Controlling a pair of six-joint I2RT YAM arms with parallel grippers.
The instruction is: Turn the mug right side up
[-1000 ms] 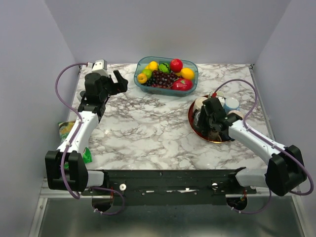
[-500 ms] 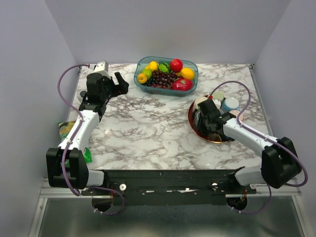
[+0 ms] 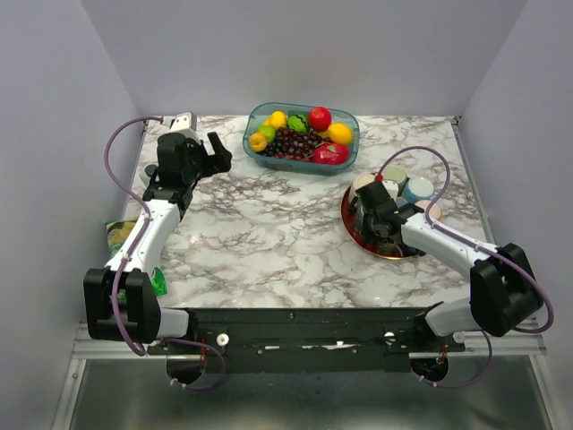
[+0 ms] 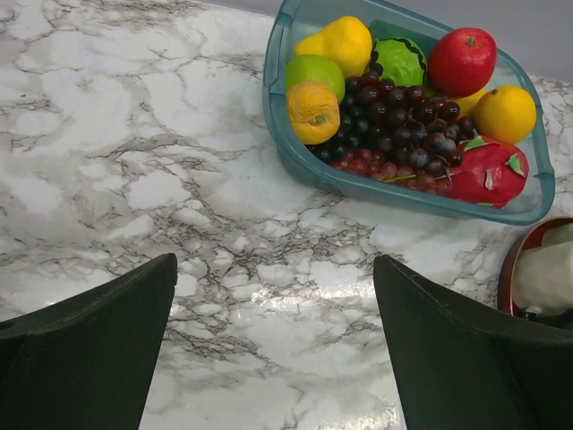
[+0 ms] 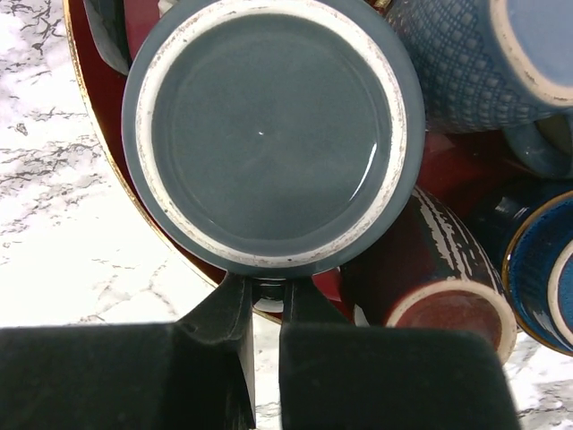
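1. Table (image 3: pixel 269 237): white marble pattern with grey veins, carrying everything below.
2. Green printed packet (image 3: pixel 117 235): lies at the table's left edge, beside the left arm.
3. Left gripper (image 4: pixel 276 354): held above the far-left part of the table. Its black fingers (image 4: pixel 94 354) are set wide apart with nothing between them.
4. Teal plastic basket (image 4: pixel 279 98): stands at the far centre of the table. It holds yellow, green, orange and red fruit and a heap of dark grapes.
5. Round dark-red tray (image 3: pixel 355 231): right of centre, crowded with cups.
6. Grey-blue glazed ceramic mug (image 5: pixel 273 134): stands on the tray's left part, upside down, with its pale-ringed base facing up.
7. Right gripper (image 5: pixel 266 300): low over the tray at the mug's near side. Its fingers (image 5: pixel 304 309) are drawn almost together and pinch a narrow dark part under the mug's rim, apparently the handle.
8. Blue textured mug (image 5: pixel 457 63): upside down, just beside the grey-blue mug.
9. Red-brown streaked mug (image 5: pixel 439 278): upside down, touching the grey-blue mug.
10. Dark-blue cup (image 5: pixel 537 269): at the right wrist view's right edge.
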